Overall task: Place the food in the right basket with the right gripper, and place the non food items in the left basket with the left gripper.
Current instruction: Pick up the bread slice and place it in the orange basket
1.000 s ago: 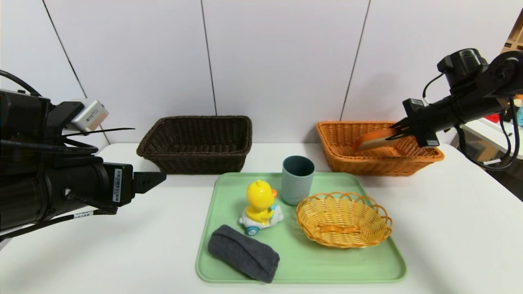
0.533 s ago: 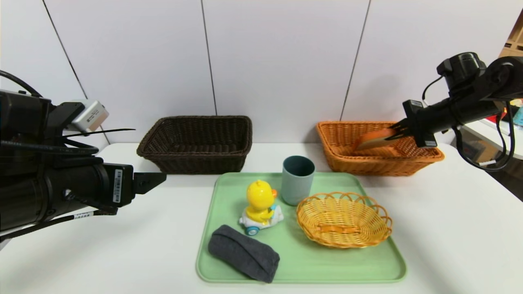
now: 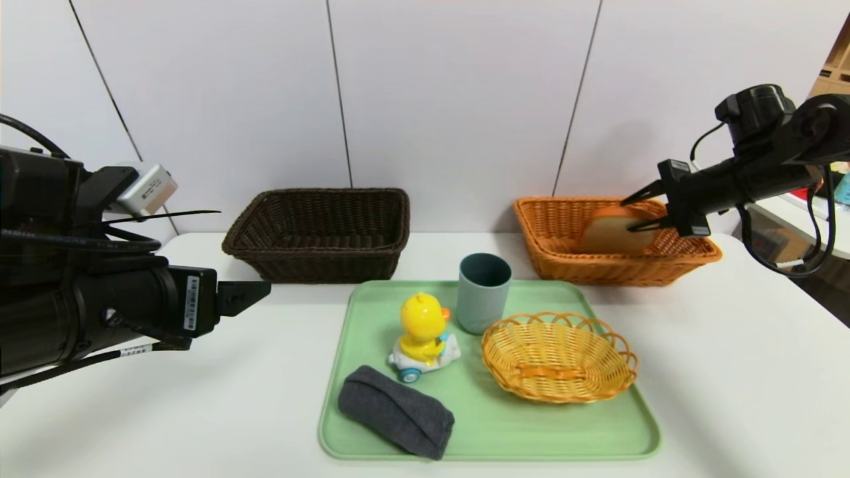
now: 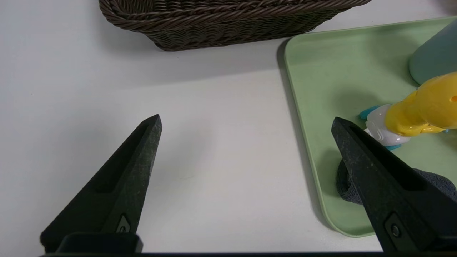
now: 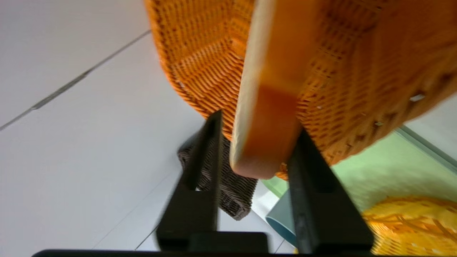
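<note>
Two wicker baskets stand at the back of the white desk [image 3: 730, 372]: the dark brown left basket [image 3: 319, 232] and the orange-tan right basket [image 3: 564, 255]. Right end effector [image 3: 631, 209] hangs over the right basket with its jaws spread; the bread slice [image 3: 614, 232] sits tilted between them inside the basket, and whether a jaw touches its crust cannot be told. Left end effector [image 4: 246, 125] hovers over bare desk beside the green tray [image 3: 531, 438], jaws wide apart and holding nothing. On the tray stand the blue-grey cup [image 3: 483, 292], the yellow duck toy [image 3: 422, 335] just beside it, the dark grey pouch [image 3: 396, 411] at the near corner, and a small round yellow wicker bowl [image 3: 559, 357].
</note>
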`<action>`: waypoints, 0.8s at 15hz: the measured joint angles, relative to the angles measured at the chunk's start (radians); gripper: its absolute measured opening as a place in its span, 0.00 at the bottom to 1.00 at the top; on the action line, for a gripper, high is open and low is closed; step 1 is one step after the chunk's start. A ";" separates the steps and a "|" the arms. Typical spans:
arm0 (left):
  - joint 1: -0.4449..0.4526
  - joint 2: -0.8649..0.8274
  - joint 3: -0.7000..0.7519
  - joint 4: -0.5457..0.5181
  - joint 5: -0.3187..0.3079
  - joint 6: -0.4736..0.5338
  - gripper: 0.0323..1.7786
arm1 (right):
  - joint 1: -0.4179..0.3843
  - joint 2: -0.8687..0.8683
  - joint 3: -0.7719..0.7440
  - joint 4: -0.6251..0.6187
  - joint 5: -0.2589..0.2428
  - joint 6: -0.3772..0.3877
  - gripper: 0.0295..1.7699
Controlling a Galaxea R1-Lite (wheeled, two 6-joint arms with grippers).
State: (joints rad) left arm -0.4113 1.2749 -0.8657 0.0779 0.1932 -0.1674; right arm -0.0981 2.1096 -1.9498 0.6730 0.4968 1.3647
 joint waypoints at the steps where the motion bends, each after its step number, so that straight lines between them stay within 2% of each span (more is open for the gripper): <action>1: 0.000 0.000 0.000 0.000 0.000 0.000 0.95 | 0.000 0.000 0.001 -0.008 0.000 -0.001 0.44; 6: 0.000 0.000 0.000 0.000 0.000 0.000 0.95 | -0.002 0.001 0.001 -0.023 0.000 -0.001 0.70; 10: 0.000 0.000 0.000 0.000 0.000 0.000 0.95 | -0.004 -0.008 0.002 -0.023 0.001 0.004 0.80; 12: 0.000 0.000 0.000 0.000 0.000 -0.001 0.95 | 0.001 -0.040 0.002 -0.018 0.020 0.023 0.84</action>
State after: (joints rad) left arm -0.4113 1.2749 -0.8653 0.0774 0.1932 -0.1687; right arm -0.0974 2.0696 -1.9479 0.6551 0.5170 1.3874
